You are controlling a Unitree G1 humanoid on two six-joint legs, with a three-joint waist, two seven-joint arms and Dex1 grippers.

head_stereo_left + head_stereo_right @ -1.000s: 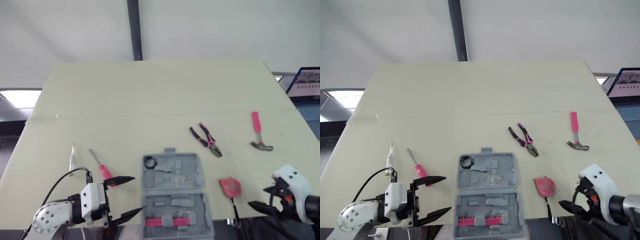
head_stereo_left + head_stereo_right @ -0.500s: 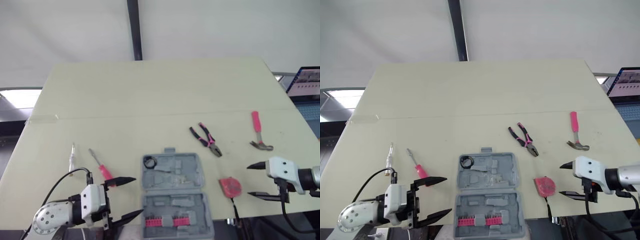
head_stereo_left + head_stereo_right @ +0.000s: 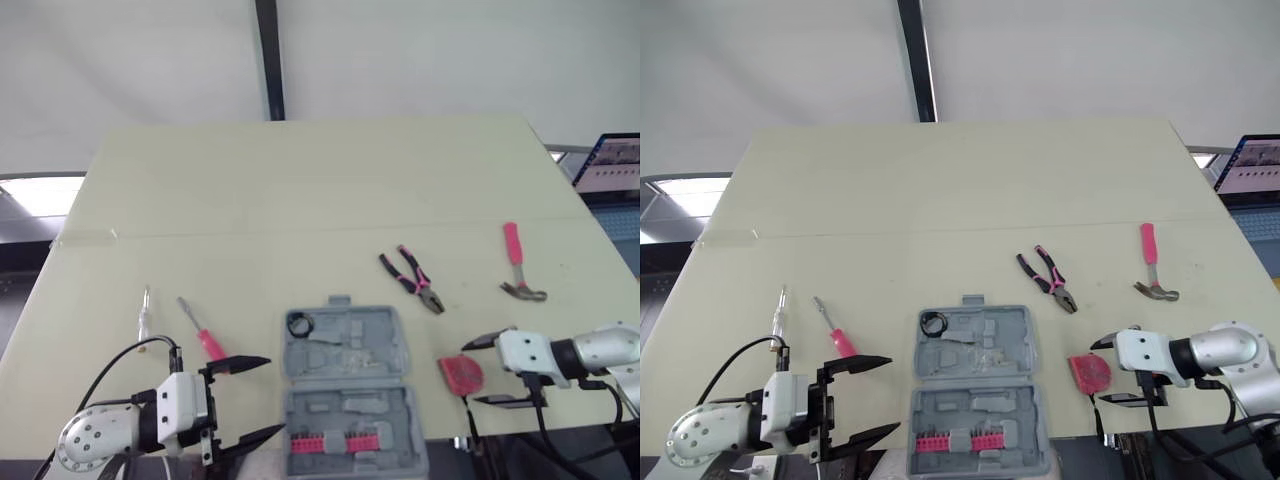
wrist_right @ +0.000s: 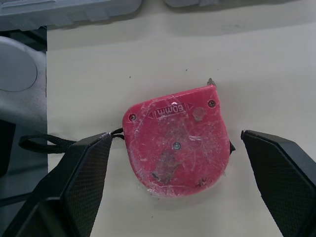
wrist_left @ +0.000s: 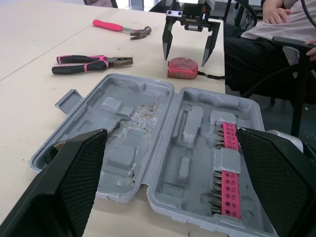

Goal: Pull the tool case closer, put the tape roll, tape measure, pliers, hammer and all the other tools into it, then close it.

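Lab setup w/ worktable (image 3: 300, 190), laptop (image 3: 612, 165)

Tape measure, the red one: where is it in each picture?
Left eye view: tape measure low on the right, just right of the tool case, at the right gripper.
Right eye view: tape measure in the same spot, right of the case.
Left wrist view: tape measure beyond the open case, under the right gripper.
Right wrist view: tape measure between that gripper's two fingers.
Shared landmark: the grey tool case beside it.
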